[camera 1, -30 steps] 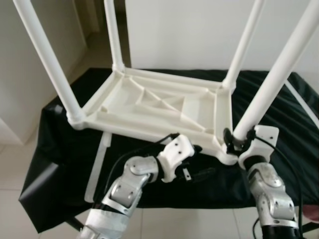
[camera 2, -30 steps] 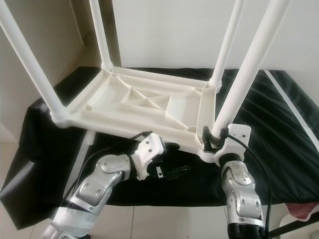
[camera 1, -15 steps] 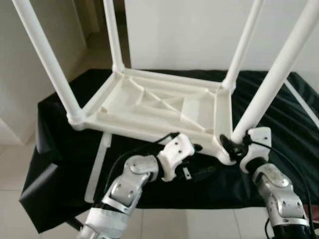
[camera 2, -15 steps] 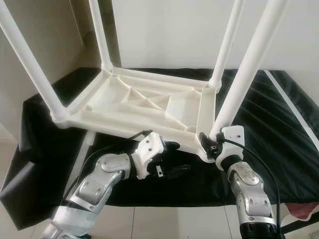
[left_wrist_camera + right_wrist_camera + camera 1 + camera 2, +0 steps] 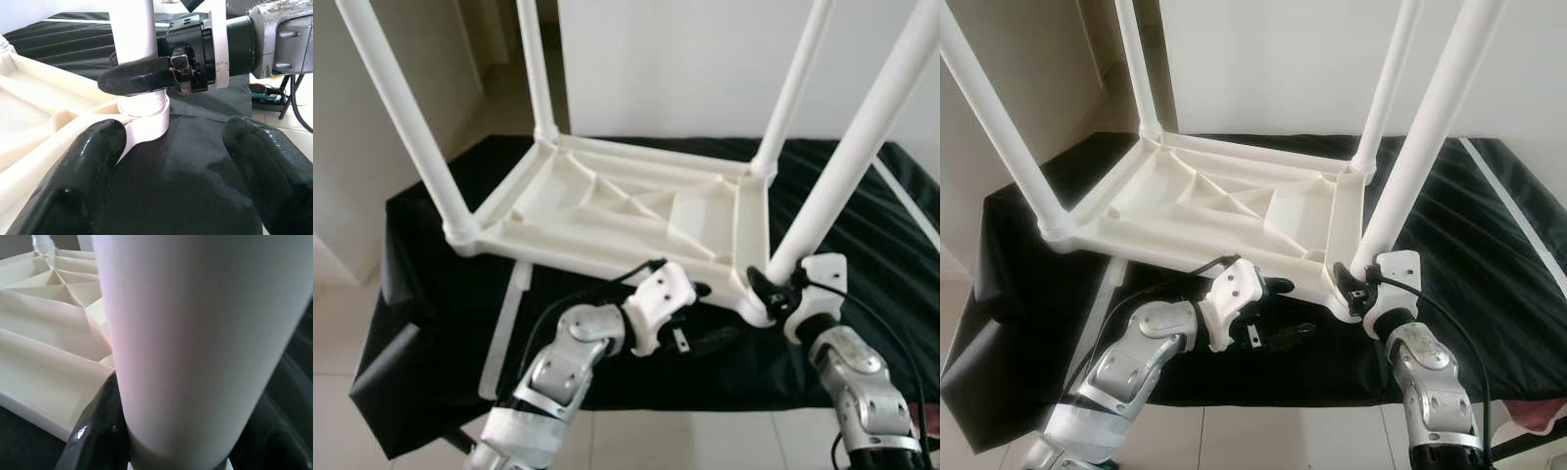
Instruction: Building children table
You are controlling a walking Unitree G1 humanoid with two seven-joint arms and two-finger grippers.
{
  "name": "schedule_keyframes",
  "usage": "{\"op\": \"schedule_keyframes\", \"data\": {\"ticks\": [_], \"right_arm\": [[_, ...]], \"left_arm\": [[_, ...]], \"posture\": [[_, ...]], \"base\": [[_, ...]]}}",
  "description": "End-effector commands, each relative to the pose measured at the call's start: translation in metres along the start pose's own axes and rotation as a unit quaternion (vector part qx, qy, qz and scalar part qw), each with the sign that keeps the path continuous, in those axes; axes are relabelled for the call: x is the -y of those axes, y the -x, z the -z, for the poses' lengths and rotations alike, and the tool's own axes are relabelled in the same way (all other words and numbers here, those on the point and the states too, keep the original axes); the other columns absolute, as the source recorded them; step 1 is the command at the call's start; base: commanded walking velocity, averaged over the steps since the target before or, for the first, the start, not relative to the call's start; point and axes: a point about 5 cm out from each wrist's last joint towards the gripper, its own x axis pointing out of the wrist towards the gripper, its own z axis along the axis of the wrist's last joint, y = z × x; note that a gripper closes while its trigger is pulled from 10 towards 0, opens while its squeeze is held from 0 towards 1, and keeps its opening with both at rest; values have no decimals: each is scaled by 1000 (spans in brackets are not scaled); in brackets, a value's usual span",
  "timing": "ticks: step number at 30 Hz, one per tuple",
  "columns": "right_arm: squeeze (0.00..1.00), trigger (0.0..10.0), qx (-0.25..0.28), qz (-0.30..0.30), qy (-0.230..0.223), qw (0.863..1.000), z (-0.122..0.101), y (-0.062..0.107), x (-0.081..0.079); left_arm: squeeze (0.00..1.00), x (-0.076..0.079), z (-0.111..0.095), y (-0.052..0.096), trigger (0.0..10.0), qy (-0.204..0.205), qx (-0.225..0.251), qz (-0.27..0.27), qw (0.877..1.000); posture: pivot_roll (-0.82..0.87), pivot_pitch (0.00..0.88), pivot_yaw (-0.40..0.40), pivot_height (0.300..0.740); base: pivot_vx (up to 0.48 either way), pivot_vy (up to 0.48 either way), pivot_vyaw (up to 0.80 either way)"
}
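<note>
The white plastic children's table (image 5: 607, 211) lies upside down on a black cloth (image 5: 431, 294), its four legs pointing up. My right gripper (image 5: 773, 289) is shut on the near right leg (image 5: 862, 147) just above its socket. In the left wrist view one black finger (image 5: 137, 78) wraps the leg's base, and the right wrist view shows the same leg (image 5: 195, 342) very close. My left gripper (image 5: 710, 315) is open, low over the cloth beside the table's front edge. Its fingers (image 5: 83, 186) stand wide apart and point toward that leg's socket with nothing between them.
A loose white strip (image 5: 506, 328) lies on the cloth left of my left arm. Another white strip (image 5: 906, 201) runs along the far right. The cloth's front edge drops to a tiled floor (image 5: 342, 333). A white wall (image 5: 685, 59) stands behind.
My right forearm has swung slightly to the right and the wrist has dropped a little, still holding the leg's base. The left arm and the table have stayed put.
</note>
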Motion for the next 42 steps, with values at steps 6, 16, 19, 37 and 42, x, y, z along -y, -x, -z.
{"op": "schedule_keyframes", "data": {"ticks": [6, 16, 19, 37, 42], "right_arm": [[0, 10000, -22, 87, -46, 995, 9, 0, -4], [0, 10000, -22, 257, -64, 964, 14, -4, -15], [0, 10000, -22, 304, -83, 949, 16, -9, -26], [0, 10000, -21, 253, -109, 961, 10, -20, -47], [1000, 10000, -8, 262, -102, 960, 8, -21, -45]], "left_arm": [[0, 2, -2, -3, 10000, 3, 5, -14, 1000], [0, 3, -2, -4, 10000, 6, 6, -13, 1000], [0, 3, -2, -4, 10000, 6, 6, -15, 1000], [0, 1, -2, -3, 10000, 5, 4, -19, 1000], [0, -1, -2, -4, 10000, 4, 4, -20, 1000]], "posture": [[-18, 0, -24, 740], [-20, 0, -27, 740], [-16, 0, -28, 740], [-14, 0, -32, 740], [-14, 0, -29, 740]], "base": [[0, 0, 0], [0, 0, 0], [0, 0, 0], [0, 0, 0], [0, 0, 0]]}}
